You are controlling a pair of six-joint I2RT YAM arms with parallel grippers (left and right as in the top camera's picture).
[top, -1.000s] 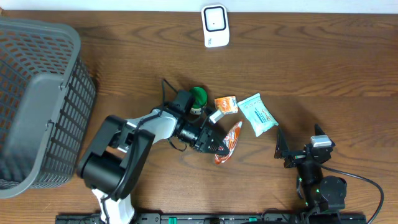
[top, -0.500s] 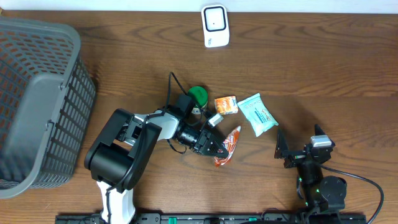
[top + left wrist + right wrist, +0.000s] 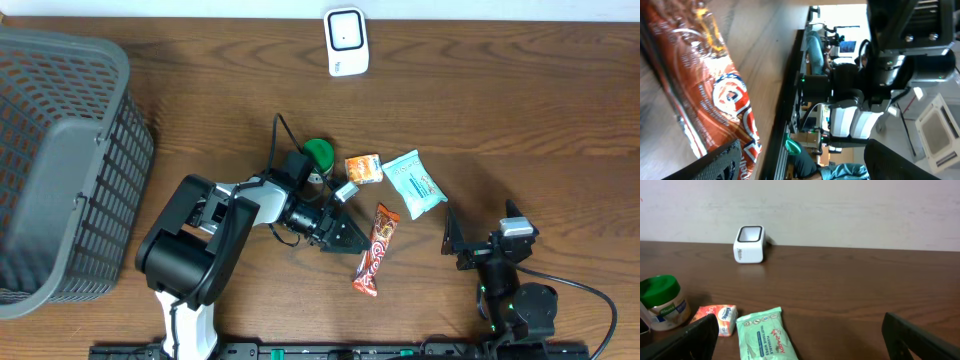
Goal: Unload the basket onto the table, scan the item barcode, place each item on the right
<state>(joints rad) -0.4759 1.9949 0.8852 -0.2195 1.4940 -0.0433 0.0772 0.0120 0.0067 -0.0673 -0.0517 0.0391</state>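
Lying flat and loose on the surface (image 3: 520, 110), snack bar (image 3: 375, 250) sits just right of the left jaws, apparently untouched by them. Left jaws spread wide, bar's wrapper beside one finger in the wrist view. Right jaws also spread wide, empty, parked near the front edge. Barcode not visible from any view, so the face may need turning. Risks: the thin, glossy wrapper could slide or crumple under a pinch. A low approach might shove the bar toward the front edge, which is near. Scanner (image 3: 346, 41) stands well apart at the far edge. A straight carry passes close to the green-lidded jar (image 3: 318, 155), orange packet (image 3: 364, 168) and teal wipes pack (image 3: 414, 183), and the upright jar looks easiest to knock. Bare wood between that cluster and the scanner, more to the right. Basket (image 3: 120, 160) closes off the left side.
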